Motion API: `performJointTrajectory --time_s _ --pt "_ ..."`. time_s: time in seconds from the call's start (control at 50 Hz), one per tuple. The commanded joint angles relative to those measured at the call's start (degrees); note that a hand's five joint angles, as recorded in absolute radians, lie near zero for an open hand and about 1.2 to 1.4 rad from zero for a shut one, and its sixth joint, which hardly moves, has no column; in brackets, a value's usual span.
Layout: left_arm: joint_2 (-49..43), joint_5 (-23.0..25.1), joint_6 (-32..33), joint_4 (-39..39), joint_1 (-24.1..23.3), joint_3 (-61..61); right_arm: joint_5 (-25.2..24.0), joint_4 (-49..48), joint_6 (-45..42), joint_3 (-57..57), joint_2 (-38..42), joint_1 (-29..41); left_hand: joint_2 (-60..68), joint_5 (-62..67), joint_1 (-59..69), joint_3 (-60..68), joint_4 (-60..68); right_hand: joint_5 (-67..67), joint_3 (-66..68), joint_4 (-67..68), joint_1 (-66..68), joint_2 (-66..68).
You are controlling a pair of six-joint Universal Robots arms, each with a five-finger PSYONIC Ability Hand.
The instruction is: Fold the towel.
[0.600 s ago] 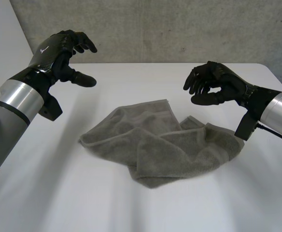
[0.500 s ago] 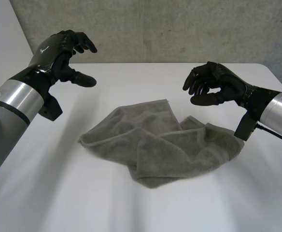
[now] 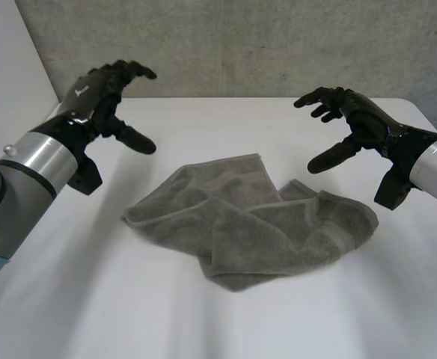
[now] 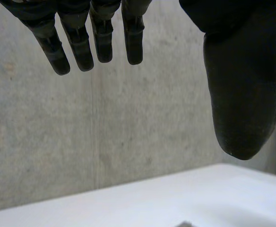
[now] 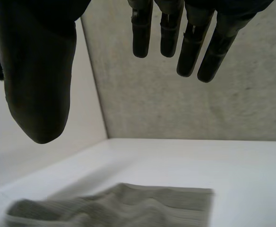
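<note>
Towel (image 3: 252, 221) is found crumpled near the middle of the table (image 3: 203, 120), somewhat nearer the right edge, doubled over itself in loose layers. Its long axis is laid roughly parallel to the far edge: left end thin and flat, right end bunched thicker, one corner pointed toward the far edge.

Left hand (image 3: 102, 93) is held raised over the far left part of the table, fingers spread straight, thumb set wide, nothing gripped. Right hand (image 3: 353, 123) is held likewise over the far right part, wide and empty; whether it is hung directly above the towel's right end cannot be settled from this angle.

Step judged: reach and grasp. It is best done if true corners are sought, a single layer is pinched at each end, and the cloth is drawn flat along its long axis before any fold is made
</note>
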Motion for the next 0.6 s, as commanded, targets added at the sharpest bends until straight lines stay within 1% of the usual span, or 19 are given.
performJointTrajectory --time_s 0.02,0.04,0.06,0.08,0.1,0.14,0.16,0.2,0.22,0.24,0.32,0.36,0.42,0.54,0.58,0.6 --pt "-7.5 -0.5 14.4 -9.7 -1.2 4.6 9.3 6.4 -17.8 -1.3 1.0 0.6 -2.7 -1.3 -3.1 -2.9 -3.3 -0.5 -2.5 -2.1 -3.0 -1.9" --pt "-9.8 -0.9 18.7 -12.8 -2.1 6.0 12.1 7.9 -22.9 -1.5 2.0 1.8 -2.7 -1.3 -3.1 -2.9 -3.3 -0.5 -2.5 -2.1 -3.0 -1.9" --pt "-9.8 -0.9 18.7 -12.8 -2.2 6.0 12.1 7.9 -23.0 -1.5 2.0 1.8 -2.7 -1.3 -3.1 -2.9 -3.3 -0.5 -2.5 -2.1 -3.0 -1.9" --pt "-12.0 -1.2 22.4 -15.9 -3.5 7.3 14.7 8.8 -27.9 -1.7 3.4 3.8 -2.7 -1.3 -3.1 -2.9 -3.3 -0.3 -2.4 -2.0 -2.9 -1.7" --pt "-12.0 -1.2 22.4 -15.9 -3.5 7.3 14.7 8.8 -27.9 -1.7 3.4 3.8 -2.7 -1.3 -3.1 -2.9 -3.3 -0.3 -2.4 -2.0 -2.9 -1.7" --pt "-15.5 -2.5 27.4 -20.5 -5.3 9.1 20.6 8.9 -35.6 -2.3 6.1 8.1 -2.1 -0.6 -2.4 -2.2 -2.6 0.2 -1.9 -1.5 -2.4 -1.2" --pt "-15.5 -2.5 27.4 -20.5 -5.3 9.1 20.6 8.9 -35.6 -2.3 6.1 8.1 -2.1 -0.6 -2.4 -2.2 -2.6 0.2 -1.9 -1.5 -2.4 -1.2" --pt "-17.5 -5.2 28.5 -21.7 -5.8 9.7 26.0 8.3 -40.4 -2.3 8.4 10.9 -1.6 -0.1 -1.9 -1.7 -2.1 0.7 -1.4 -1.0 -1.9 -0.7" --pt "-17.5 -5.2 28.5 -21.7 -5.8 9.7 26.1 8.3 -40.5 -2.3 8.4 10.9 -1.6 -0.1 -1.9 -1.7 -2.1 0.7 -1.3 -1.0 -1.9 -0.7" --pt "-18.1 -6.3 28.9 -21.7 -6.0 9.8 27.9 7.2 -41.7 -2.3 9.6 11.7 -0.9 0.6 -1.3 -1.0 -1.5 0.9 -1.2 -0.8 -1.7 -0.5" --pt "-19.2 -7.1 29.0 -21.8 -6.5 10.0 29.3 3.5 -43.2 -1.9 11.9 12.9 1.5 2.9 1.1 1.3 0.9 1.4 -0.7 -0.3 -1.2 0.0" --pt "-19.9 -7.4 29.0 -21.9 -6.5 10.0 29.8 0.9 -43.2 -2.0 13.4 14.1 6.3 7.8 6.0 6.2 5.8 3.2 1.2 1.5 0.6 1.8" --pt "-20.6 -7.4 29.0 -21.6 -6.5 10.1 29.8 -0.7 -43.6 -2.0 14.6 14.5 6.5 8.0 6.2 6.4 5.9 5.1 3.0 3.4 2.5 3.7" --pt "-22.9 -7.7 29.0 -20.8 -6.5 10.9 29.8 -1.3 -45.4 -2.3 16.7 15.3 6.5 8.0 6.2 6.4 5.9 6.9 4.9 5.3 4.4 5.5" --pt "-24.7 -9.3 29.1 -20.5 -6.5 11.7 29.8 -1.3 -46.8 -2.3 17.8 15.9 6.5 8.0 6.2 6.4 5.9 8.8 6.7 7.1 6.2 7.4" --pt "-24.7 -9.3 29.1 -20.5 -6.5 11.7 29.8 -1.3 -46.8 -2.3 17.8 15.9 6.5 8.0 6.2 6.4 5.9 8.8 6.7 7.1 6.2 7.4"
